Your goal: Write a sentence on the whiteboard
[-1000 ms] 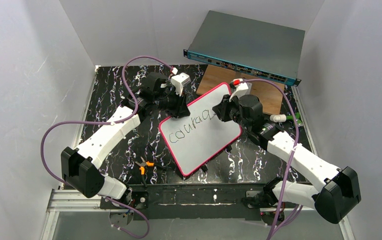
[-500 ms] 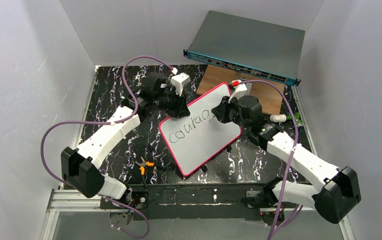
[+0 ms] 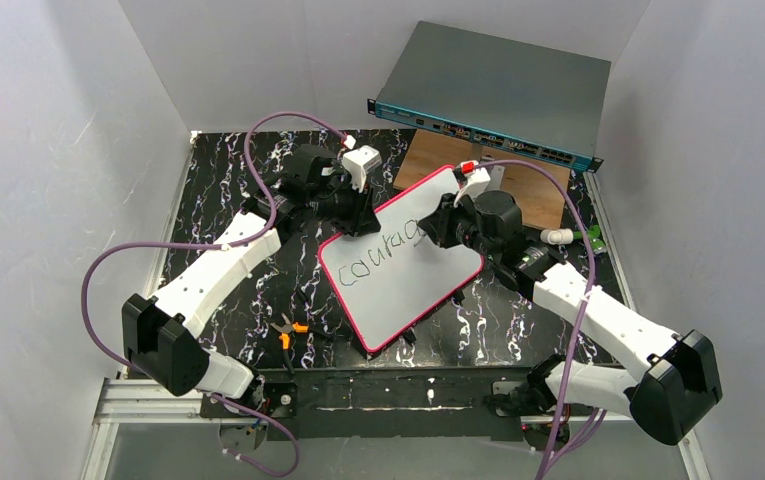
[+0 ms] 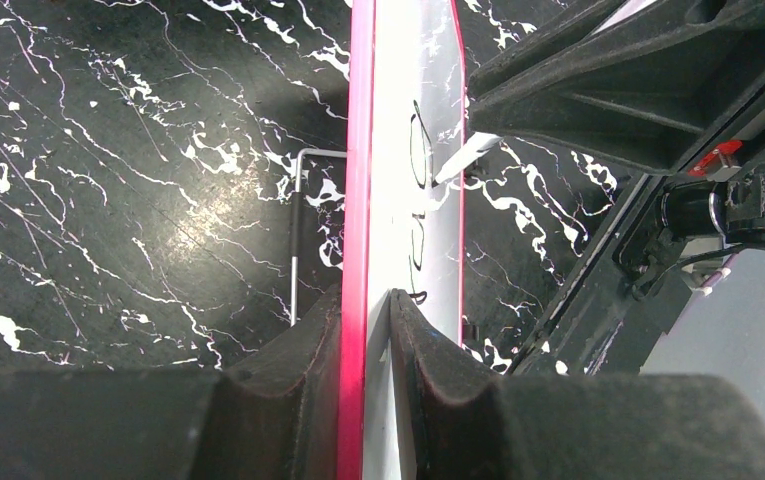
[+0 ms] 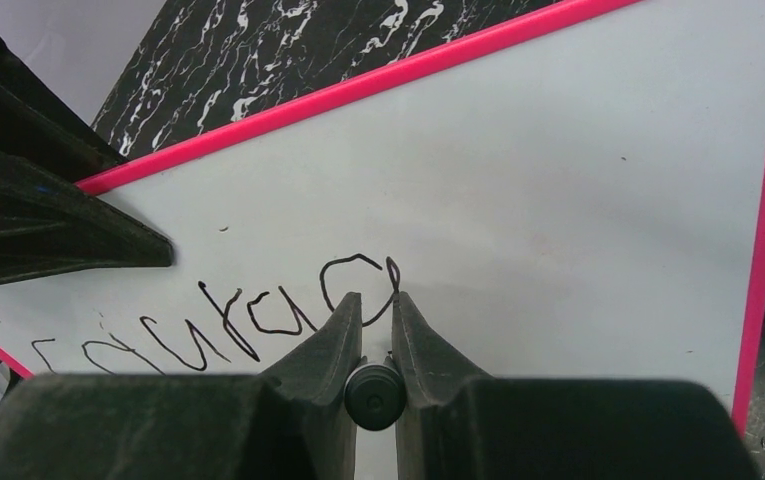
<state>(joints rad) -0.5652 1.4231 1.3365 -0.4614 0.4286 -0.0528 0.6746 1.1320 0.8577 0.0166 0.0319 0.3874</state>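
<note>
The whiteboard (image 3: 408,285), white with a pink frame, lies slanted over the black marbled table. My left gripper (image 3: 358,222) is shut on its upper left edge; in the left wrist view the fingers (image 4: 310,340) pinch the frame of the whiteboard (image 4: 408,90) edge-on. My right gripper (image 3: 436,226) is shut on a black marker (image 5: 374,395), tip down on the whiteboard (image 5: 558,160). The sentence (image 3: 383,250) reads "courag" in black; its last letter (image 5: 353,280) sits right at my right gripper (image 5: 376,300).
A grey-teal network switch (image 3: 493,95) leans against the back wall over a wooden board (image 3: 433,155). Orange-handled pliers (image 3: 288,332) lie near the front left. White walls close in left and right. A metal bracket (image 4: 298,230) shows under the board.
My right gripper has edged slightly left over the board with the marker, at the last letter. The left gripper and the board have held still.
</note>
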